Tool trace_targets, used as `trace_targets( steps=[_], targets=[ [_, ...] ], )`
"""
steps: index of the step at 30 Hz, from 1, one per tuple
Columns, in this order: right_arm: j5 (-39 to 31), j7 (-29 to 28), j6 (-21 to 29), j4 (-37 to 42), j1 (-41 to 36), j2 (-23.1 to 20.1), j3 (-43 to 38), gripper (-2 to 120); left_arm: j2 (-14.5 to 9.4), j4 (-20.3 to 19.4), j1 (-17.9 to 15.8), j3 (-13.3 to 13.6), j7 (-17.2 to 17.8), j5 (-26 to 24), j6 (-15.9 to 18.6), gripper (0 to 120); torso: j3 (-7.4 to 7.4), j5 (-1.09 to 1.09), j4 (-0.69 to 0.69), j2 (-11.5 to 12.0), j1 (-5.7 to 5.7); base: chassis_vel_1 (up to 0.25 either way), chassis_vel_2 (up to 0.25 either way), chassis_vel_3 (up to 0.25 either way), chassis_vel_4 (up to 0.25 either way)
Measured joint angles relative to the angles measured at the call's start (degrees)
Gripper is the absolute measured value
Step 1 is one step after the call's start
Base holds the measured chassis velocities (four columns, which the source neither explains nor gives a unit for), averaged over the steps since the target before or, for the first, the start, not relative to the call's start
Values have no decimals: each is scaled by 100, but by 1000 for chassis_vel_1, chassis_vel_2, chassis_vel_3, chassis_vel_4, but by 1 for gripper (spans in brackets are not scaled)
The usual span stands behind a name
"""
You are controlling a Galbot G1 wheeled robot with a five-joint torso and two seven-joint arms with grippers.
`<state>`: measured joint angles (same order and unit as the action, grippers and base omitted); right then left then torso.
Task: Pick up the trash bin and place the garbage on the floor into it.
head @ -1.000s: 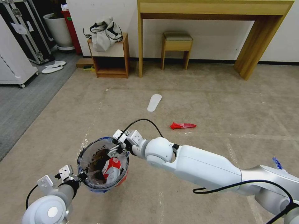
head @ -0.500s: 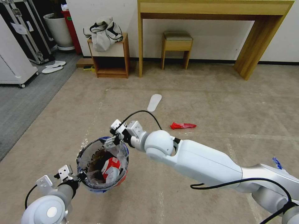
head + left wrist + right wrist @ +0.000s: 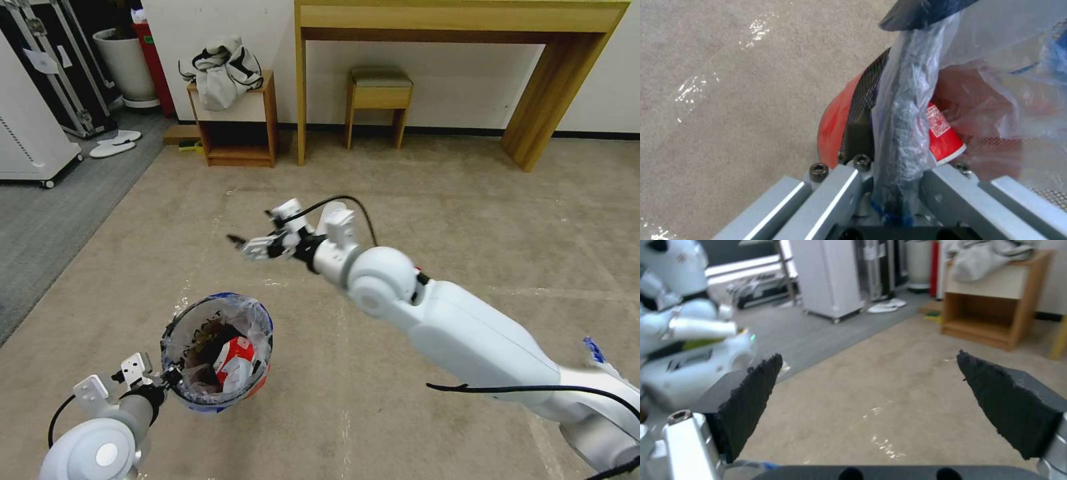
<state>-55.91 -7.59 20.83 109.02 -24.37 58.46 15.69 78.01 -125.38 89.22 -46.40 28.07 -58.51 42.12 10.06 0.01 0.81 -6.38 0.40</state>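
A: Starting with the head view: still clamping the trash bin (image 3: 175, 320)?

B: Yes, left gripper (image 3: 171, 375) still pinching the black rim on the robot's side, holding the bin over the near left part of the floor (image 3: 433, 200). Red-white carton (image 3: 233, 353) lying inside among the rest of the litter.

A: And the right gripper (image 3: 244, 245)?

B: No longer dipping into the bin as half a second ago. Now rising clear and swinging out over the middle of the carpet, jaws spread and empty.

A: Meaning a drop just finished?

B: Probably; looking like one piece delivered and the arm heading off for more.

A: Moving to the left wrist view?

B: Left gripper (image 3: 898, 190) biting down on the bag-wrapped rim (image 3: 907, 116), jaws narrow around it. Red base (image 3: 831, 133) hanging over bare carpet (image 3: 729, 100), carton (image 3: 945, 133) pressing against the liner.

A: Right wrist view?

B: Right gripper (image 3: 871, 373) gaping wide, black pads (image 3: 751, 400) well apart, nothing between them, facing along the carpet (image 3: 871, 406) toward the grey strip.
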Motion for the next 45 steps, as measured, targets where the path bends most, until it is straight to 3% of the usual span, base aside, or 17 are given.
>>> trace_targets(
  steps=[11, 14, 18, 20, 24, 34, 36, 45],
  targets=[
    [184, 309, -665, 346, -1435, -601, -1726, 100, -34, -88, 52, -35, 3, -2, 0, 0, -1, 0, 1, -1, 0, 0, 0, 0, 0],
    [715, 390, -997, 434, -2383, -735, -2450, 100, -35, -133, 68, -45, -3, 9, -2, 0, 0, 1, 1, -1, 0, 0, 0, 0, 0],
    [1114, 401, -1192, 444, -2847, -745, -2826, 100, -31, -157, 72, -49, -16, 23, -8, 0, -1, 1, 2, -2, 0, 0, 0, 0, 0],
    [1774, 389, -1634, 403, -3275, -674, -3246, 100, -11, -165, 68, -50, -56, 50, -24, 0, -1, 0, 1, -1, 0, 0, 0, 0, 0],
    [2162, 351, -2015, 470, -3647, -575, -3553, 100, 10, -151, 64, -51, -141, 164, -69, 0, -1, -1, 1, -2, -1, 0, 0, 0, 0],
    [2576, 353, -2758, 359, -4518, -27, -3748, 100, 56, -170, 94, -67, -290, 417, -153, 0, -1, -1, 1, -2, 0, 0, 0, 0, 0],
    [2787, 386, -3114, 171, -4707, 280, -3795, 100, 56, -182, 119, -86, -359, 520, -198, 0, -1, 0, 0, -1, 0, 0, 0, 0, 0],
    [3125, 399, -3453, 16, -5176, 722, -3772, 100, 97, -117, 116, -63, -493, 787, -290, 0, -1, -3, 0, -1, 0, 0, 0, 0, 0]
  ],
)
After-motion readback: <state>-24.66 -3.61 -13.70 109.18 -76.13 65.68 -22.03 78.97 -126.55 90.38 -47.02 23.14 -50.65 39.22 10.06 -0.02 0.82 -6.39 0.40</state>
